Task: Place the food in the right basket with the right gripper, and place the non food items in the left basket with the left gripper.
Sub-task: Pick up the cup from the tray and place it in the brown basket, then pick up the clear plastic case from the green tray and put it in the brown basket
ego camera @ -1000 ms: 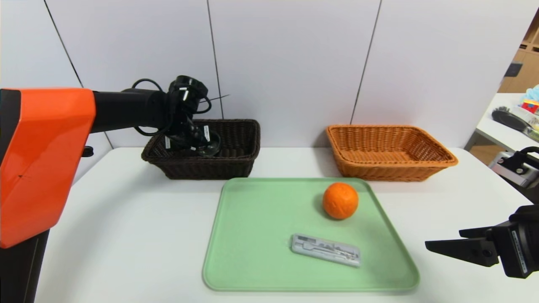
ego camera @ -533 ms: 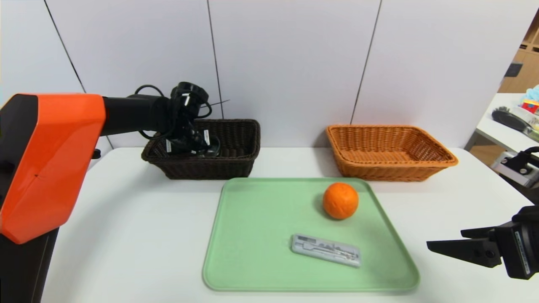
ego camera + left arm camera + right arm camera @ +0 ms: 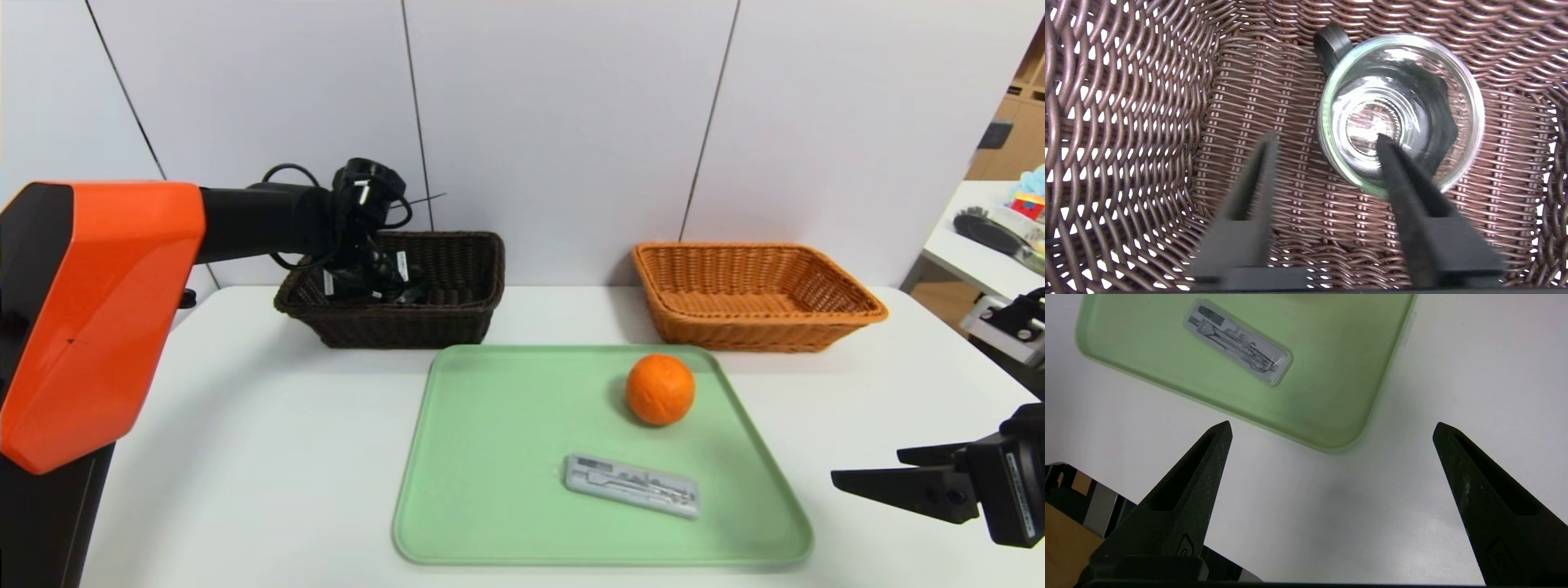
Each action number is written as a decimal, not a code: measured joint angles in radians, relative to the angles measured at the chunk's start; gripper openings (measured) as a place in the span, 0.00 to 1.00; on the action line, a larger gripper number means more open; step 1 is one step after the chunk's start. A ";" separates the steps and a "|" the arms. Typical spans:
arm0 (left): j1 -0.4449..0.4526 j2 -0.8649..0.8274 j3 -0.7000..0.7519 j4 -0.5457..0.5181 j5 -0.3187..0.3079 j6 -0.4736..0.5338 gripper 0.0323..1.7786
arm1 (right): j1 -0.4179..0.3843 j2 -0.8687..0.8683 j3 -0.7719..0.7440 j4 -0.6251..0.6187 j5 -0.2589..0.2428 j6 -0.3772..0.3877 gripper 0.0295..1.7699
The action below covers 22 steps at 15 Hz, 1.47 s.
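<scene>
Glass cup being released in the dark basket; the case and the orange waited.

The left basket, at the table's far left edge, held the glass cup, and the left gripper stood open, one finger inside the cup. The right basket was empty. On the green tray lay the orange and grey case. The right gripper hung wide open beside the tray's near right corner. Next, I think, the left gripper must lift clear without tipping the cup.

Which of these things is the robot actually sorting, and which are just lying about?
Job: orange, grey case, glass cup in the dark basket, tan basket, left gripper, right gripper.
Lying about: green tray, clutter on side table.
</scene>
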 joint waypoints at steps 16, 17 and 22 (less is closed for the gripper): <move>-0.348 -0.403 0.132 0.176 -0.042 0.011 0.90 | 0.000 -0.008 0.003 -0.003 0.000 0.000 0.96; -0.384 -0.410 0.158 0.177 -0.061 0.015 0.91 | 0.000 -0.011 0.003 -0.003 -0.001 -0.001 0.96; -0.481 -0.440 0.305 0.165 -0.261 0.145 0.93 | 0.000 -0.033 0.005 -0.002 -0.006 -0.002 0.96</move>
